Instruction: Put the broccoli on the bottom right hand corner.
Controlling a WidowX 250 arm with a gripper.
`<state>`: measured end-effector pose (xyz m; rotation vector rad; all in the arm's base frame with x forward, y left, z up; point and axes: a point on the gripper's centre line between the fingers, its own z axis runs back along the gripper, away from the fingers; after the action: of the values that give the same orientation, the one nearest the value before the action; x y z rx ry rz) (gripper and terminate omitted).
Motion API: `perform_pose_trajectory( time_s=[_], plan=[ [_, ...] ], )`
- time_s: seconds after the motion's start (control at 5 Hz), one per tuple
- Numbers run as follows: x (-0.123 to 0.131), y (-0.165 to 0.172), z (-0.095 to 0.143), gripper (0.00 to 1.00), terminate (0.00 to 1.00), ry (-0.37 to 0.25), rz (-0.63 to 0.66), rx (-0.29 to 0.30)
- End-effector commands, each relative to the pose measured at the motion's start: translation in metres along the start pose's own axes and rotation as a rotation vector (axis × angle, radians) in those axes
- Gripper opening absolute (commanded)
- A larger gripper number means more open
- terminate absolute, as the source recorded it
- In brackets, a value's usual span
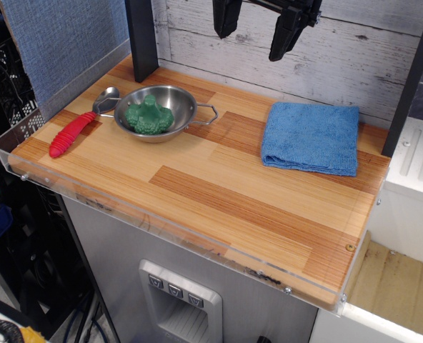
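Note:
The dark-green toy broccoli [148, 116] lies inside a steel bowl [181, 98] at the back left of the striped wood tabletop. My gripper [256, 32] hangs high above the back of the table, between the bowl and the towel. Its two black fingers are spread apart and hold nothing. The bottom right hand corner [333, 261] of the tabletop shows bare wood, with a clear acrylic edge and a small brass screw [349, 247].
A spoon with a red handle [73, 133] lies left of the bowl, its steel scoop touching the rim. A folded blue towel [312, 136] lies at the back right. A black post [141, 36] stands at the back left, another at the right edge.

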<state>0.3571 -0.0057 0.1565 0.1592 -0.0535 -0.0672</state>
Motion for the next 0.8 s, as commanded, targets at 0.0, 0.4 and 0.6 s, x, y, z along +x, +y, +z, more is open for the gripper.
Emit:
perform_pose_trajectory(
  time_s=[0.0,0.4,0.6],
  plan=[
    [0.000,0.000,0.000,1.00,0.00,0.000,0.000,0.000],
    [-0.007,0.068,-0.028,1.00,0.00,0.061,0.154,-0.006],
    [-0.016,0.102,-0.045,1.00,0.00,0.091,0.208,0.026]
  ],
)
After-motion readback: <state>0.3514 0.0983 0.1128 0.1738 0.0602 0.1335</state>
